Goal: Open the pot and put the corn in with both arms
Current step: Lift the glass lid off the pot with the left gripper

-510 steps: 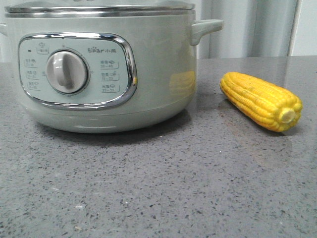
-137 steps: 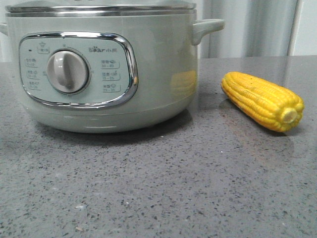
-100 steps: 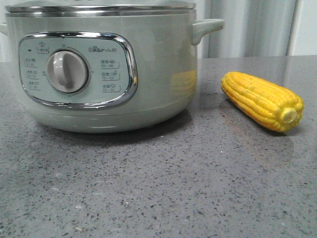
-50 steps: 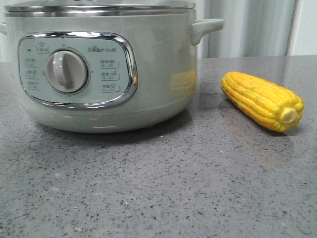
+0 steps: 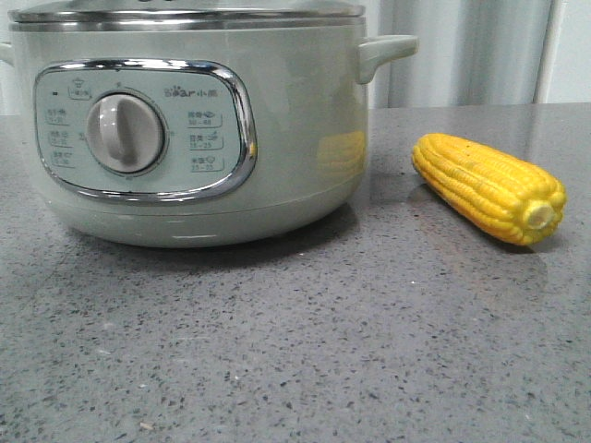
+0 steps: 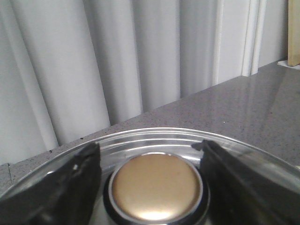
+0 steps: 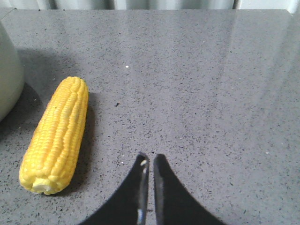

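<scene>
Pot (image 5: 194, 129): large sage-green electric cooker, standing at the left of the grey speckled counter (image 5: 305, 351); control panel and dial face the near side.
Lid (image 6: 154, 145): low domed glass with steel rim, seated on the pot; not yet lifted.
Knob (image 6: 157, 186): round, bronze-coloured, at the lid's centre; the evident place to take hold.
Lid handling (judged): rigid, breakable, smooth and probably slippery; a squeeze on the knob's sides and a straight lift upward look safest.
Corn (image 5: 489, 187): one yellow cob lying flat on the counter to the right of the pot, near it but apart; pale stub end toward the near right.
Corn handling (judged): light, stiff, ribbed enough for grip; round, so it may roll if nudged. Take it across the middle of its length.
Left end effector (image 6: 152, 180): spread wide, one dark finger on each side of the knob; contact with the knob cannot be told.
Right end effector (image 7: 149, 161): fingers drawn together with only a slit between, holding nothing; it hangs over bare counter beside the corn, not above it.
Task state (judged): opening step at hand; corn untouched.
Next need (judged): left closes on the knob; right must spread and shift over the cob.
</scene>
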You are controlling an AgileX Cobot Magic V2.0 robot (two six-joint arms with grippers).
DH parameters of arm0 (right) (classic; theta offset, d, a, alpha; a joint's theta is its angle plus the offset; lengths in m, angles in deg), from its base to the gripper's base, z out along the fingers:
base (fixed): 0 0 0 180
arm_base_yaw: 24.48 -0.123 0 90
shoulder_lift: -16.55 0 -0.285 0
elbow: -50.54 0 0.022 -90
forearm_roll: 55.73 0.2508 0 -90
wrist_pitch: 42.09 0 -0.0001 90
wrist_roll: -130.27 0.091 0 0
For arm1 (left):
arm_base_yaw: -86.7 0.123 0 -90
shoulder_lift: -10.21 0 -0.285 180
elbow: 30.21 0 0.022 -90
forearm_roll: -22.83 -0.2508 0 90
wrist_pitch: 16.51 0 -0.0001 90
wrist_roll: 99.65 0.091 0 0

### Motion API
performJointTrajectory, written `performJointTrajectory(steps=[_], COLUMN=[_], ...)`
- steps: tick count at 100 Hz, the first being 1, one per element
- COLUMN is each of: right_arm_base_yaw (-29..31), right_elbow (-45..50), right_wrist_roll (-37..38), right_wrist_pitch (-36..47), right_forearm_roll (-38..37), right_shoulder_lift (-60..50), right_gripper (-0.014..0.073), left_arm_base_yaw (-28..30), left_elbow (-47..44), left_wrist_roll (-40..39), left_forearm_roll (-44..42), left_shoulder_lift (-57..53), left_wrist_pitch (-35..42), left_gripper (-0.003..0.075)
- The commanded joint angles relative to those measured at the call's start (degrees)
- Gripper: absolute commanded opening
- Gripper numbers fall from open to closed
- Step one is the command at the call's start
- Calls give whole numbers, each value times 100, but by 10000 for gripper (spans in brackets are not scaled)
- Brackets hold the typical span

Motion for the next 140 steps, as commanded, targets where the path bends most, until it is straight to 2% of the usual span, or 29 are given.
performJointTrajectory(steps=[1, 16, 32, 54, 80, 92, 104, 123, 140], right_arm_base_yaw=[-3, -3, -3, -3, -3, -3, -3, -3, -3], right_elbow=[-149, -149, -149, -149, -149, -149, -149, -149, -149], right_wrist_roll=[-29, -29, -29, -29, -29, -29, -29, -29, -29], right_wrist_pitch=[480, 480, 480, 480, 480, 480, 480, 480, 480], right_forearm_roll=[4, 4, 4, 4, 4, 4, 4, 4, 4], right_shoulder_lift=[69, 69, 69, 69, 69, 69, 69, 69, 69], right_gripper=[-56, -56, -56, -56, -56, -56, -56, -56, -56], left_arm_base_yaw=[10, 10, 10, 10, 10, 10, 90, 665, 1578], left_elbow=[201, 201, 201, 224, 434, 443, 443, 26, -764], left_wrist_roll=[-41, -41, -41, -41, -41, 316, 756, 756, 756], left_forearm_roll=[25, 25, 25, 25, 25, 25, 36, 293, 337], left_shoulder_lift=[-165, -165, -165, -214, -630, -1040, -1522, -2361, -3283], left_wrist_pitch=[339, 352, 386, 761, 858, 831, 473, 120, 2], left_gripper=[276, 110, -20, -20, -20, -20, -20, -20, -20])
